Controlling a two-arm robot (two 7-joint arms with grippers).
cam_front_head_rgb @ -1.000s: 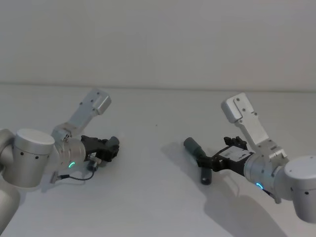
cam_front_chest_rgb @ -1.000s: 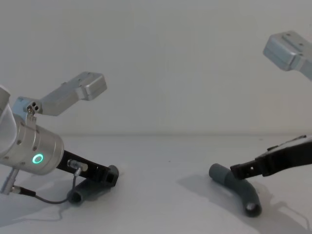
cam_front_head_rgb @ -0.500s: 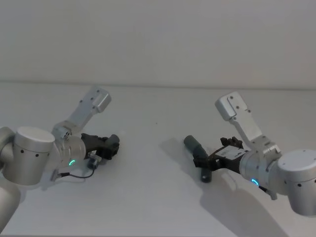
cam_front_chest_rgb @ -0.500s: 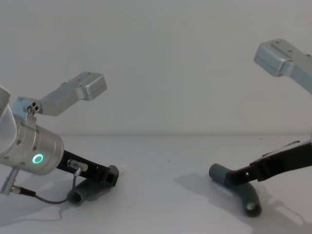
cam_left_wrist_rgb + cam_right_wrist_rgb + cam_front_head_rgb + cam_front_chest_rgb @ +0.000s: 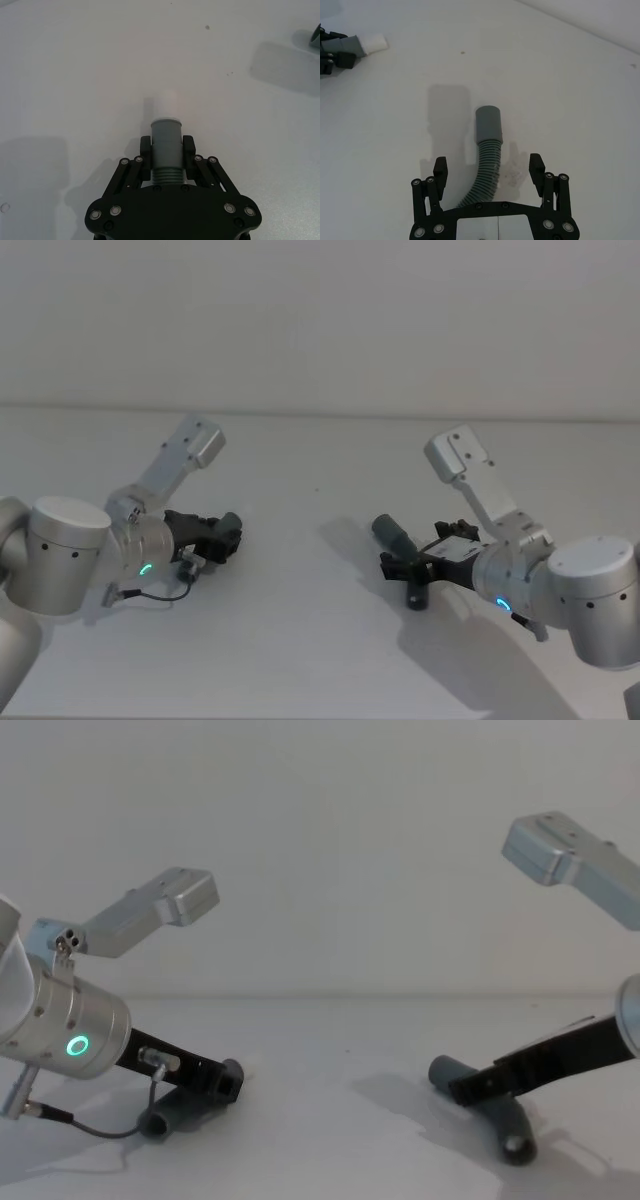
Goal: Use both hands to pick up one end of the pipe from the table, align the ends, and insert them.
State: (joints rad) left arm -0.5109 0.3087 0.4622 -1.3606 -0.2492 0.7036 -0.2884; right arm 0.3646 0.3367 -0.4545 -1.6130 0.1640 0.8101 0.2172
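Grey pipe piece (image 5: 165,131) within left gripper (image 5: 166,146), second piece (image 5: 488,131) inside splayed right gripper (image 5: 488,164)

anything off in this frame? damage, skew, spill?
Nothing stands out. The black left gripper is shut on one dark-grey ribbed pipe piece at its smooth cuff; the black right gripper is open, straddling the other curved dark-grey pipe piece, which lies on the off-white table. No damage or spill visible.

Head camera looks down on the matte off-white table (image 5: 300,640); chest looks across it; wrists sit close.
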